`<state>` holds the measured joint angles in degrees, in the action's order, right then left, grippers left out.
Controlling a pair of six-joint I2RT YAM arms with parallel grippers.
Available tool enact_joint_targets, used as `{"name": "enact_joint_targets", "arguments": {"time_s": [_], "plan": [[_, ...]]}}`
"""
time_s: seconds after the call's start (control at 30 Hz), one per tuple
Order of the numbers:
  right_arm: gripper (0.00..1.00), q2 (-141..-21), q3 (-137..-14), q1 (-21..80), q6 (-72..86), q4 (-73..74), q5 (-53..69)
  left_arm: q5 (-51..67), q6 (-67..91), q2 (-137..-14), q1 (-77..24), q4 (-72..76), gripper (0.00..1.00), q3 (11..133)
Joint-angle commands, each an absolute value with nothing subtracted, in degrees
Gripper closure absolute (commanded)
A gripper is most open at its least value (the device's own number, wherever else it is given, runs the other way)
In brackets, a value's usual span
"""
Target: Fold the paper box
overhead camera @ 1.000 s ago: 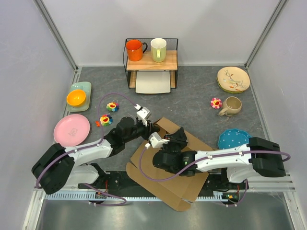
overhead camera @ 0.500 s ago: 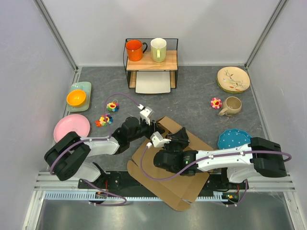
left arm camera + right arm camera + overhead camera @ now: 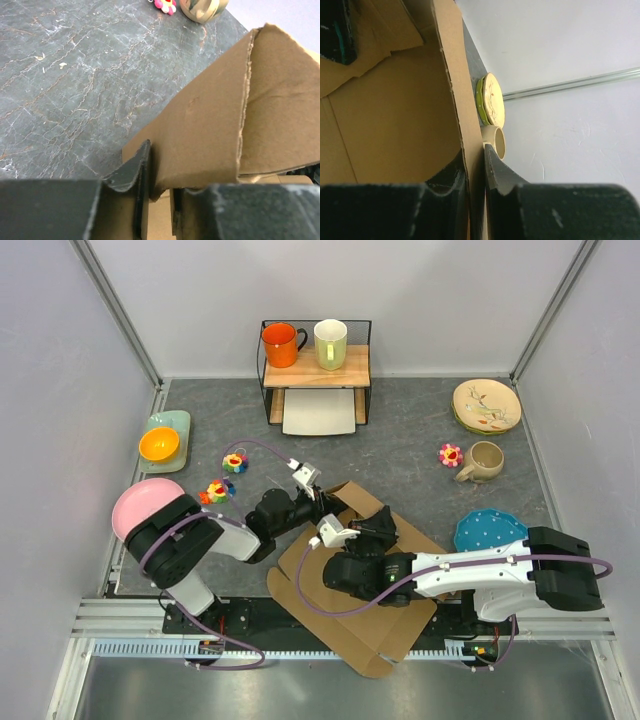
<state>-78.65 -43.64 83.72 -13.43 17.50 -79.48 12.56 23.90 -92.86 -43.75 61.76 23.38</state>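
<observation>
The paper box (image 3: 395, 630) lies on the dark marbled tabletop (image 3: 410, 435) at the near edge, between the two arms. Most of the brown sheet is flat, and its near corner reaches over the rail in front of the arm bases. Its far end is raised into upright flaps.

The left claw (image 3: 322, 505) reaches in from the left to the box's far left corner. In the left wrist view the left claw (image 3: 161, 172) is clamped on the lower edge of a standing flap of the paper box (image 3: 210, 115), with one finger on each face. That flap meets a second panel at a torn-looking crease.

The right claw (image 3: 378, 525) lies across the sheet from the right and meets the raised far wall. In the right wrist view the right claw (image 3: 474, 157) is closed on a thin upright wall of the paper box (image 3: 395, 110), with the cardboard edge running straight up between the fingers.

Beyond that wall, the right wrist view also shows a floral plate (image 3: 492, 100) and a beige cup (image 3: 495, 140). At the back of the tabletop a wooden shelf (image 3: 315, 365) carries an orange mug (image 3: 281, 344) and a pale mug (image 3: 331, 343), with a white tray (image 3: 319, 412) under it. An orange bowl (image 3: 159, 444) and a pink plate (image 3: 135, 505) sit on the left, and a blue dotted plate (image 3: 485, 530) is just beside the right arm
</observation>
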Motion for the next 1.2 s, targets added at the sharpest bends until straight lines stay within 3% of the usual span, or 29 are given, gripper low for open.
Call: {"name": "enact_joint_targets", "arguments": {"time_s": [0.0, 0.07, 0.23, 0.27, 0.3, 0.4, 0.5, 0.77, 0.97, 1.17], "plan": [[0.79, -78.5, -43.8, 85.6, -5.1, 18.3, -64.6, 9.2, 26.7, -96.8, -42.9, 71.7, 0.88, 24.6], [0.79, -78.0, -44.0, 85.6, -4.9, 18.7, -64.5, 8.4, 26.8, -98.2, -42.8, 73.4, 0.98, 24.2], [0.75, -77.5, -46.0, 85.6, -4.2, 20.8, -65.7, 5.5, 25.0, -94.9, -42.9, 67.1, 0.98, 24.6], [0.71, -77.3, -47.4, 85.6, -4.2, 21.0, -66.6, 4.6, 24.1, -91.4, -42.9, 58.8, 0.98, 25.2], [0.57, -77.1, -48.2, 85.6, -3.4, 21.3, -67.1, 2.8, 21.7, -89.6, -42.8, 54.7, 0.98, 25.9], [0.36, -76.2, -51.3, 85.6, -2.5, 21.6, -68.6, -2.1, 17.6, -82.5, -42.9, 43.3, 0.98, 26.6], [0.27, -75.9, -53.6, 85.6, -3.2, 20.2, -70.0, -6.5, 14.2, -77.4, -42.9, 34.3, 0.98, 27.4], [0.16, -71.1, -57.7, 85.6, -6.1, 14.0, -68.8, -13.7, 11.3, -72.9, -42.8, 22.6, 0.98, 29.4], [0.14, -64.5, -59.9, 84.8, -6.6, 9.8, -72.3, -16.6, 9.9, -70.9, -42.7, 18.1, 0.98, 29.3], [0.15, -62.8, -59.6, 76.5, -1.4, 10.4, -68.5, -18.1, 7.6, -67.7, -42.7, 19.0, 0.98, 27.4]]}}
